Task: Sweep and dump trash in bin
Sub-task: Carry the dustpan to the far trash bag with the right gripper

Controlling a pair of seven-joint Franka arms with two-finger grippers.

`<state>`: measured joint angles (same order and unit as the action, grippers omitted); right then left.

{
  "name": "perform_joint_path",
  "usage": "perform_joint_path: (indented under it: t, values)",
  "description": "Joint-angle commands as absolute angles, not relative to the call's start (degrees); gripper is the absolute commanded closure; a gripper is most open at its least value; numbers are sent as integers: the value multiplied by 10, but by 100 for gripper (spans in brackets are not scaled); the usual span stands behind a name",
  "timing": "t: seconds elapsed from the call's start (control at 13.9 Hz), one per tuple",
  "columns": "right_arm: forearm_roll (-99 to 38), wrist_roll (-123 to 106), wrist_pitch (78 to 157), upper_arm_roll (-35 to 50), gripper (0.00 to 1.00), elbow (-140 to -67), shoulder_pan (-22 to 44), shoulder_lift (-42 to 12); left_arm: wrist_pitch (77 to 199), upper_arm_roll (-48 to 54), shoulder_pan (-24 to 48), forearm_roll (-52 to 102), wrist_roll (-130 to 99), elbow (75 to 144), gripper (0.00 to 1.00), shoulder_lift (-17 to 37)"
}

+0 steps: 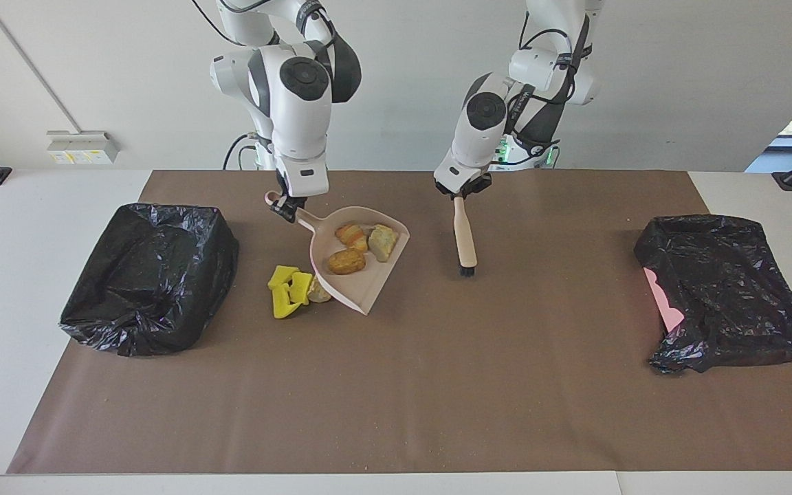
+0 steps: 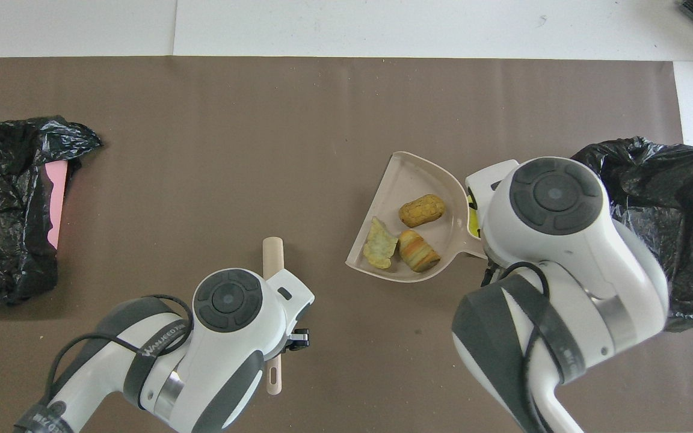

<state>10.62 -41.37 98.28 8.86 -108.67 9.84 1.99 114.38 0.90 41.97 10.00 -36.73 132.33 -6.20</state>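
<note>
Brown-papered table (image 1: pixel 437 385) lying under two white arms, right end effector (image 1: pixel 287 208) gripping dustpan (image 1: pixel 358 275) handle, carrying three trash pieces (image 1: pixel 346 261) over yellow wedges (image 1: pixel 286 289) near black-bagged bin (image 1: pixel 152 275), left end effector (image 1: pixel 463 194) clamping brush (image 1: pixel 465 240), arm lettering unreadable.

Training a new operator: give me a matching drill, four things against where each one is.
Things:
1. dustpan
2. brush
3. yellow foam wedges
4. bread-like pieces

Places:
A. on the brown paper beside the bin
B. in the dustpan
C. held by the left gripper
D. held by the right gripper

Pairs: 1-D, 2-C, 3-A, 4-B
</note>
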Motion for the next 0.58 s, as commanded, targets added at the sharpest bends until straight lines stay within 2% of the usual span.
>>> perform_joint_path:
  t: [0.0, 0.29, 0.5]
  values:
    - [106, -497, 956, 92, 100, -1073, 20, 50, 1189, 4, 515, 91, -470, 1377, 100, -105]
    - [105, -639, 913, 72, 100, -1033, -92, 46, 1252, 5, 618, 95, -562, 1409, 100, -106]
    - [110, -762, 942, 45, 100, -1033, -179, 44, 1272, 6, 662, 126, -577, 1412, 100, -101]
